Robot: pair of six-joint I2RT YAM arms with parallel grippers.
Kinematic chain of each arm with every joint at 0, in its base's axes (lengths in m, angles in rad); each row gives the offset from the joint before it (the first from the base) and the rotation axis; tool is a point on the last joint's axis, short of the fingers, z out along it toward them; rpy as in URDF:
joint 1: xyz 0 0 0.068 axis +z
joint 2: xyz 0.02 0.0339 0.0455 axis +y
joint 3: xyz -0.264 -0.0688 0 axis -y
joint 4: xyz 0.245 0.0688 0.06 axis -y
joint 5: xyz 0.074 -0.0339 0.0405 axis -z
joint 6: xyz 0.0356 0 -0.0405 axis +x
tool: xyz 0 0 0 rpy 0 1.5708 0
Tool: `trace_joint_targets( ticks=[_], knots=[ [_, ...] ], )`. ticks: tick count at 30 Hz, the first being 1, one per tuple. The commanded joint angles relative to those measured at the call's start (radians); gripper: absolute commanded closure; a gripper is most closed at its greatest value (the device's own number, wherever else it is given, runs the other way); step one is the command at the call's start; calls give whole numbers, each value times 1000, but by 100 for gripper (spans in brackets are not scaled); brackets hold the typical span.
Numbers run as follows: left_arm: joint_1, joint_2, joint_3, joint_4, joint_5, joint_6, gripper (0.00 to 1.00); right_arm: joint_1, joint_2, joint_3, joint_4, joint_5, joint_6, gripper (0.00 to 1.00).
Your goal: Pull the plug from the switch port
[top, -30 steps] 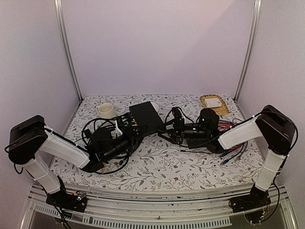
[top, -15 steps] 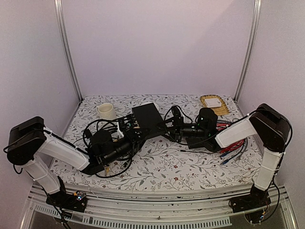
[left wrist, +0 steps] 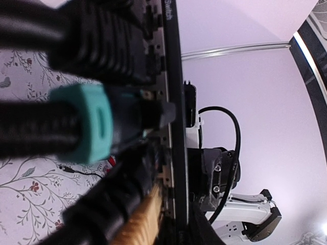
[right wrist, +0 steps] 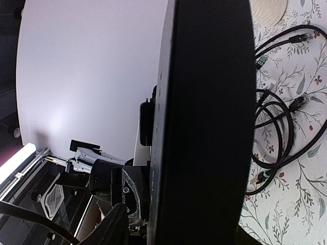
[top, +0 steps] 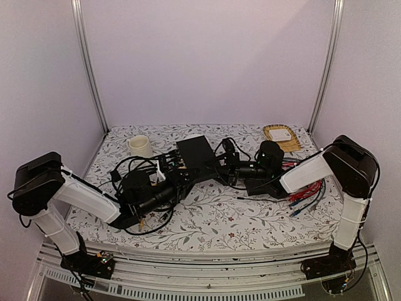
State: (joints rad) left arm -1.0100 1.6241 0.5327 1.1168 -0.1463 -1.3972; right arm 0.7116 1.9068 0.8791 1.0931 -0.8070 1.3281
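The switch (top: 197, 155) is a flat black box at the table's middle. In the left wrist view its port edge (left wrist: 173, 102) holds several plugs: a black ribbed one (left wrist: 97, 41), a teal-booted one (left wrist: 84, 122), a blurred black one (left wrist: 102, 204) and an orange one (left wrist: 143, 219). My left gripper (top: 177, 169) is right at this port edge among the plugs. Its fingers cannot be told from the blurred plugs. My right gripper (top: 224, 164) is part open at the switch's opposite edge. The switch body (right wrist: 204, 127) fills the middle of the right wrist view, with the fingertips showing at the bottom.
A white cup (top: 139, 145) stands at the back left. A wicker tray (top: 280, 135) with a white item sits at the back right. Black cables coil by the left arm (top: 128, 172). Red and blue cables (top: 307, 193) lie under the right arm. Loose black cables (right wrist: 276, 122) lie beside the switch.
My right gripper has moved slightly left and the switch has shifted slightly toward it. My left gripper has moved in closer to the port edge.
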Motion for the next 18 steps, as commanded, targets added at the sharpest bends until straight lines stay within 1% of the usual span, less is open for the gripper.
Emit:
trace_joint_targets(
  ticks=[1, 6, 11, 15, 18],
  knots=[
    [-14, 20, 74, 115, 42, 30, 95, -10, 20, 34, 13, -31, 2, 46],
    [-13, 35, 93, 108, 53, 26, 95, -20, 24, 44, -4, -48, -3, 47],
    [-10, 50, 105, 101, 66, 22, 95, -27, 28, 41, -7, -61, -6, 51],
    [-9, 58, 106, 105, 70, 18, 95, -34, 28, 34, -6, -70, -4, 56],
    [-4, 63, 105, 113, 76, 17, 95, -40, 28, 29, -1, -78, -3, 63]
  ],
)
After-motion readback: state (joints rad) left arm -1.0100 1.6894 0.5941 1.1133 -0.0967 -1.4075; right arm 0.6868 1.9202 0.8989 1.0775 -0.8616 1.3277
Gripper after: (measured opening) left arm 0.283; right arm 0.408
